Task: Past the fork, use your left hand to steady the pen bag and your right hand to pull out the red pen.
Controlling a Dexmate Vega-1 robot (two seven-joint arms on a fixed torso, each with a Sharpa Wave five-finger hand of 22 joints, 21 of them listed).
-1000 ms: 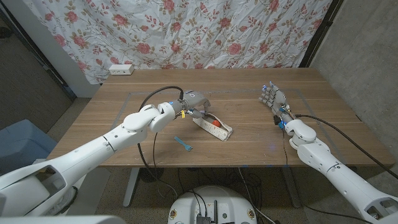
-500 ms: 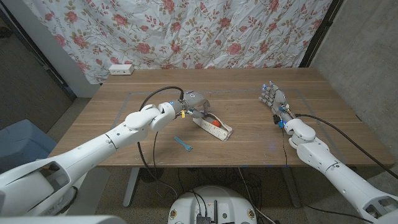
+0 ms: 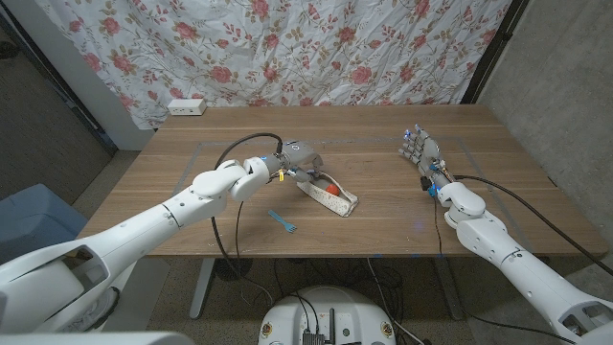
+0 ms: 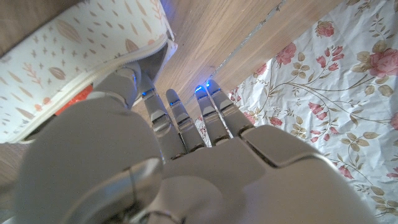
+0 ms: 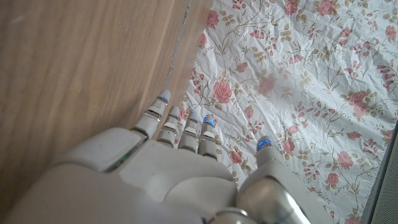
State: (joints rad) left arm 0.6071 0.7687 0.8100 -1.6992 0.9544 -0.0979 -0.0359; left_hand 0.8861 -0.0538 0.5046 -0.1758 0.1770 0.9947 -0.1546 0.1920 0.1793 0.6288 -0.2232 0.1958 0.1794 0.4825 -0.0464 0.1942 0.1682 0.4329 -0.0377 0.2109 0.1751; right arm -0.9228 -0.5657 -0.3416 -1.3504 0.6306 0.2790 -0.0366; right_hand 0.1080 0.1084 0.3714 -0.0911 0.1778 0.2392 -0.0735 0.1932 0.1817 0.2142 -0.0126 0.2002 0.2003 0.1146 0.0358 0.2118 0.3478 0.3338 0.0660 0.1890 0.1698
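Mid-frame on the tabletop (image 3: 383,220), the left robot hand (image 3: 300,159) presses the pen bag (image 3: 330,196) to steady it, the red pen (image 3: 330,190) showing inside. The right robot hand (image 3: 420,151) waits open, center-right, well apart.

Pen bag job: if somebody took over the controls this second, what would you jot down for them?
Left hand: at the far end of the pen bag, touching it; a real grip can't be told.
Right hand: open, holding nothing, well off to the bag's right.
Red pen: inside the bag, showing at its opening.
Blue fork: on the table nearer the robot.
Done: left hand at the bag.
Left: bring the right hand over, pull out the pen.
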